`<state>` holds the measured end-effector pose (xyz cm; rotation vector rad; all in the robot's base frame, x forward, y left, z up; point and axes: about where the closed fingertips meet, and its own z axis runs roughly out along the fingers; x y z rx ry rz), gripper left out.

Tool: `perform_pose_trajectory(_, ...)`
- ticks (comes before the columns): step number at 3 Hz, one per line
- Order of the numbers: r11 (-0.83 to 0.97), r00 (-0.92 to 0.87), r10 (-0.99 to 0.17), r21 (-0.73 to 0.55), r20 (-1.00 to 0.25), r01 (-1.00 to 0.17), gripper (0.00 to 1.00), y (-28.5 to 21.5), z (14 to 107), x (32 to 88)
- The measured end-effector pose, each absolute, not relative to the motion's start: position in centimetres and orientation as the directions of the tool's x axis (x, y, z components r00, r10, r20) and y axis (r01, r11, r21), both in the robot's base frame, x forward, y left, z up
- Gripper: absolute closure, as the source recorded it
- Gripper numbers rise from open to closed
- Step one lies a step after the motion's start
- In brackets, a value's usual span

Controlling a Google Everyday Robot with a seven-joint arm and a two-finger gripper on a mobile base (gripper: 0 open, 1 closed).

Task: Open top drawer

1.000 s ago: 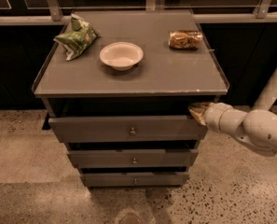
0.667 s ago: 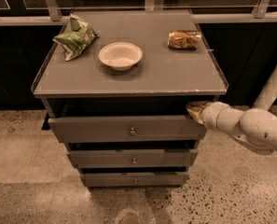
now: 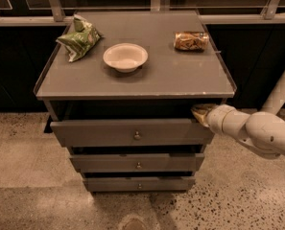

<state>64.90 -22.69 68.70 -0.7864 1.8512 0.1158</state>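
The top drawer [image 3: 108, 133] is the widest of three grey drawers, with a small round metal knob [image 3: 137, 136] at its centre. Its front stands out from the cabinet, with a dark gap above it under the tabletop. My gripper [image 3: 199, 113] is at the drawer's upper right corner, just under the table's edge, at the end of the white arm [image 3: 257, 131] that reaches in from the right.
On the grey tabletop [image 3: 180, 75] lie a green chip bag [image 3: 79, 37], a white bowl [image 3: 125, 56] and a brown drink can [image 3: 191, 40]. The two narrower drawers [image 3: 137, 164] sit below. A railing and dark wall run behind; speckled floor lies in front.
The gripper has moved slightly left, closer against the top drawer's right corner. The drawer front seems unchanged.
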Motion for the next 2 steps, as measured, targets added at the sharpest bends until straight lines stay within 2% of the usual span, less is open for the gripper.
perform_pose_trajectory(1, 0.76, -0.225, -0.482, -0.277, -0.847, -0.588, 1.0, -22.3, 68.3, 64.5)
perform_pose_trajectory(2, 0.725, -0.287, -0.506, -0.221, -0.813, -0.652, 1.0, -21.4, 67.8, 62.6)
